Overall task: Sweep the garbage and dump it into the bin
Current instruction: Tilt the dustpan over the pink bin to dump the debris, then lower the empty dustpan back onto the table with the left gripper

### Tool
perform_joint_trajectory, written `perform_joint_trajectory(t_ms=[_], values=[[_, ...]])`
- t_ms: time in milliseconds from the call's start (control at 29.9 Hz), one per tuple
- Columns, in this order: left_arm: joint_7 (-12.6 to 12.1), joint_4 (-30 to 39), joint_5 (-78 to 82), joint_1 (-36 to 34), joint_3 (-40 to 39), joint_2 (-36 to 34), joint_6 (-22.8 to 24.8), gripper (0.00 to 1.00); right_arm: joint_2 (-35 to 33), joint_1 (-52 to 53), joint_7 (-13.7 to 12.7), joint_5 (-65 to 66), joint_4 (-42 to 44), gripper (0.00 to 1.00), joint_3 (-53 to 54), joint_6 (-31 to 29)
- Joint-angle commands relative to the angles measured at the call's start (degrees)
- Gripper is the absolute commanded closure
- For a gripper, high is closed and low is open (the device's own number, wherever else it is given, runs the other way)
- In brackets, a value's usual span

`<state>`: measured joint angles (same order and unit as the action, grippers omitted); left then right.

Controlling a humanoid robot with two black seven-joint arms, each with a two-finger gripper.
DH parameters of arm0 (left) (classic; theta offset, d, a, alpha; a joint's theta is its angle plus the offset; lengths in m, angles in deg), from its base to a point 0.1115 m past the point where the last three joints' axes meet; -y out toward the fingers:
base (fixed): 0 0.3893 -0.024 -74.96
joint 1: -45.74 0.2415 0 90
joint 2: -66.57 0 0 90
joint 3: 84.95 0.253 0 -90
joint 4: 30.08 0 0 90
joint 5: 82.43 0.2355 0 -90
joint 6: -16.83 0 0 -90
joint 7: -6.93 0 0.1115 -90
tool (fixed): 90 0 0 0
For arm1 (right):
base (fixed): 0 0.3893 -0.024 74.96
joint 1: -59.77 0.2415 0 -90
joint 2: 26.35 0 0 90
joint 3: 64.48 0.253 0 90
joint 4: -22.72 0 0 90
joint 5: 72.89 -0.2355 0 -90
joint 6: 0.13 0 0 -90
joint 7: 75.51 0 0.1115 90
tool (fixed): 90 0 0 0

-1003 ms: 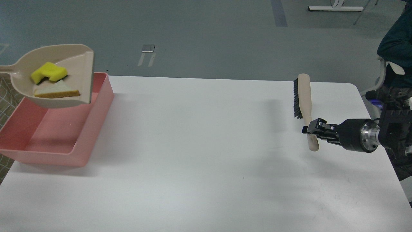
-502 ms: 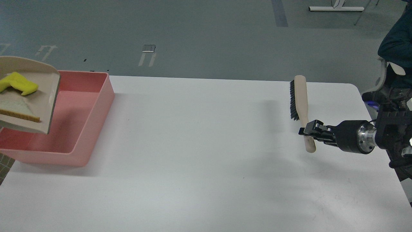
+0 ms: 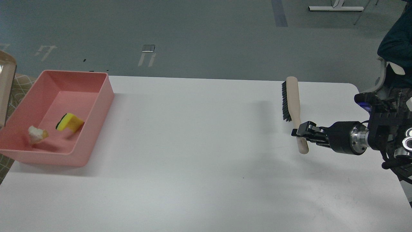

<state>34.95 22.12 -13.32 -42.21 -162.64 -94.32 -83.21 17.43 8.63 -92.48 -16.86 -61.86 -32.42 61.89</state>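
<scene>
The pink bin (image 3: 98, 106) stands at the table's left edge. Inside it lie the yellow sponge piece with green top (image 3: 69, 122) and the white bread slice with brown crust (image 3: 37, 134). The beige dustpan (image 3: 7, 87) shows only as a sliver at the left frame edge, above the bin's left side; my left gripper is out of view. My right gripper (image 3: 301, 132) is shut on the handle of the wooden brush (image 3: 292, 103), held upright-ish with black bristles facing left, above the table's right part.
The white table (image 3: 199, 154) spans the view. A person in dark clothing (image 3: 397, 42) sits beyond the right corner. Grey floor lies behind the table.
The dustpan swung left and almost out of view; the sponge and bread slice fell from it into the bin. My right gripper moved the brush a little to the left.
</scene>
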Motion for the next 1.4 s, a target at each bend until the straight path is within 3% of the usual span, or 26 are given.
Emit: perform_joint_trajectory(t_ms=[0,134,301,368,435,568,736,803,936,1104,1271,1371], values=[[0.0,0.1,-0.6,-5.3,-0.1,-1.4,0.1,1.00,0.1,0.0,0.0,0.0,0.0,0.97,-0.1,0.0],[0.0,0.9,-0.7,-13.2,0.0,-1.4,1.1,1.00,0.1,0.0,0.0,0.0,-0.3,0.97,0.0,0.0],[-0.1,7.7,-1.0,-21.5,0.0,-1.0,7.8,1.00,0.0,0.0,0.0,0.0,-0.1,0.97,-0.1,0.0],[-5.5,12.7,-1.7,-25.4,0.0,1.5,11.4,1.00,0.0,-0.1,0.0,0.0,-0.1,0.97,-0.1,0.0],[-9.0,15.9,-2.1,-26.8,0.1,6.3,12.3,1.00,0.1,-0.4,0.0,0.0,-0.2,0.97,-0.1,0.0],[-13.9,19.6,-2.1,-27.4,0.2,13.6,12.5,1.00,0.1,-0.5,0.0,0.1,-0.2,0.97,-0.1,0.0],[-23.0,21.0,-2.1,-28.4,0.3,28.7,12.2,1.00,0.0,-0.8,0.0,0.1,-0.2,0.97,0.0,0.0],[-24.9,20.9,-1.9,-28.1,1.9,33.4,11.5,1.00,0.0,-1.1,0.0,0.1,-0.2,0.97,0.1,0.0],[-24.8,20.8,-1.5,-27.6,9.0,39.1,6.0,1.00,0.0,-1.1,0.0,0.1,-0.2,0.97,0.1,0.0],[-23.1,19.5,-2.0,-25.7,21.7,41.4,-8.2,1.00,0.0,-1.6,0.0,0.1,-0.3,0.97,0.1,0.0],[-22.3,18.9,-2.0,-22.8,25.3,45.0,-13.6,1.00,0.0,-1.7,0.0,0.1,-0.3,0.97,0.1,0.0],[-22.2,18.9,-1.9,-19.0,25.0,45.5,-13.9,1.00,0.0,-1.8,0.0,0.1,-0.3,0.97,0.0,0.0]])
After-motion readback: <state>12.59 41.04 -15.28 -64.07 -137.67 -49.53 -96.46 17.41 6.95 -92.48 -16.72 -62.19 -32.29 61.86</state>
